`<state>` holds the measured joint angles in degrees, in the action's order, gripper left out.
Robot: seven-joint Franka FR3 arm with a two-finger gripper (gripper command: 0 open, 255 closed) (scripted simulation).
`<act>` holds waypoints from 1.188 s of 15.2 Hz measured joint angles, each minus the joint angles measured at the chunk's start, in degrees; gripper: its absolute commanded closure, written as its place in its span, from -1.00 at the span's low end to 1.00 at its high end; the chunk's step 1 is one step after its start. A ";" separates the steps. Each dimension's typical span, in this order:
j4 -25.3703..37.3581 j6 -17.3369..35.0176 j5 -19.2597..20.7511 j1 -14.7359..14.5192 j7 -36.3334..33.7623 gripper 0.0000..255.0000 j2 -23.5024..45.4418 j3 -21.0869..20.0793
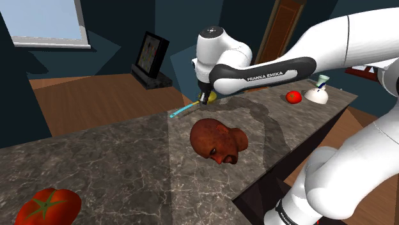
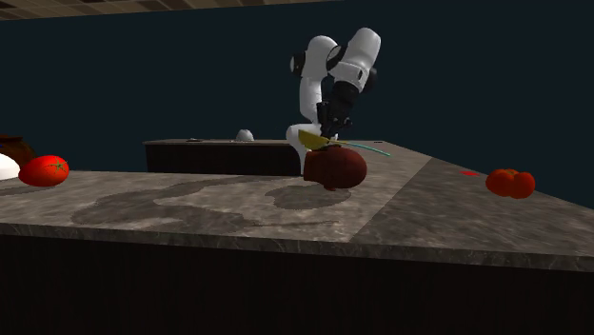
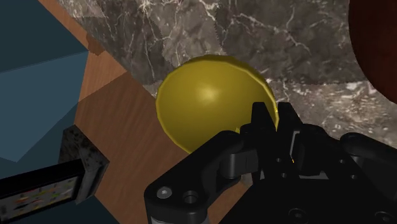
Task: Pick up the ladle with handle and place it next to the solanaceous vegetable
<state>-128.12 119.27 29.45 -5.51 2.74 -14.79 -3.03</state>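
Note:
My gripper (image 1: 204, 94) is shut on the ladle just behind its yellow bowl (image 1: 206, 98). The thin blue-green handle (image 1: 182, 111) sticks out toward the shoulder view's left. The ladle hangs a little above the far edge of the dark marble counter (image 1: 115, 172). In the wrist view the yellow bowl (image 3: 210, 102) sits just beyond the fingertips (image 3: 257, 118), over the counter's edge. In the second exterior view the gripper (image 2: 329, 128) holds the ladle (image 2: 315, 140) above a reddish-brown lumpy object (image 2: 335, 168). One red tomato (image 1: 48, 206) lies at the near left, another tomato (image 1: 293, 96) at the far right.
The reddish-brown lumpy object (image 1: 217, 142) lies mid-counter just below the gripper. A white object (image 1: 316, 94) stands beside the far tomato. A dark framed panel (image 1: 151, 56) stands on the wooden floor (image 1: 96, 96) beyond the counter. The arm's white links (image 1: 345, 172) fill the lower right.

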 measured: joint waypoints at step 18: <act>25.19 -16.52 0.52 -10.96 -20.14 1.00 20.34 -14.32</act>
<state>-102.93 102.75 29.97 -16.47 -17.40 5.54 -17.35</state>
